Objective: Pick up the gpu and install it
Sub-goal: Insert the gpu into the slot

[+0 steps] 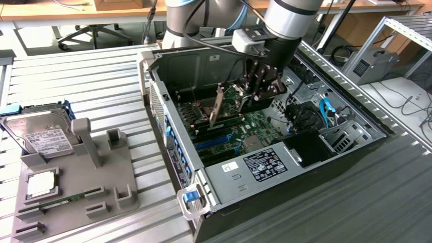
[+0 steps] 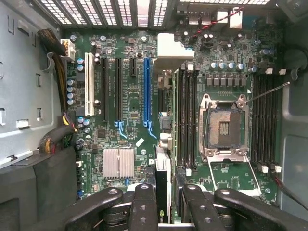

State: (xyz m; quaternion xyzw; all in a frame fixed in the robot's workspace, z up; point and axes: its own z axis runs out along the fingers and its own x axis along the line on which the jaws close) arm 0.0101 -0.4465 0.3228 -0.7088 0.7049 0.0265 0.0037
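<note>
The gpu (image 2: 161, 178) is pinched edge-on between the two sides of the gripper (image 2: 168, 204), whose black fingers (image 2: 144, 202) are pressed against its faces. In the exterior view, the gripper (image 1: 260, 90) is seen lowered into the open computer case (image 1: 223, 174), with the gpu (image 1: 234, 101) held upright and its silver bracket turned away from the gripper. Directly beneath the gripper, the green motherboard (image 2: 120, 134) is seen. The long blue slot (image 2: 147, 86) is found just beside the held card's edge; whether card and board touch cannot be told. Farther out, a silver heatsink (image 2: 119, 162) and the empty processor socket (image 2: 224, 127) are seen on opposite sides of the card. Well apart from the gripper, outside the case, a grey holder (image 1: 74, 192) is set on the worktop (image 1: 81, 76), and a hard drive (image 1: 37, 131) is propped in it.
</note>
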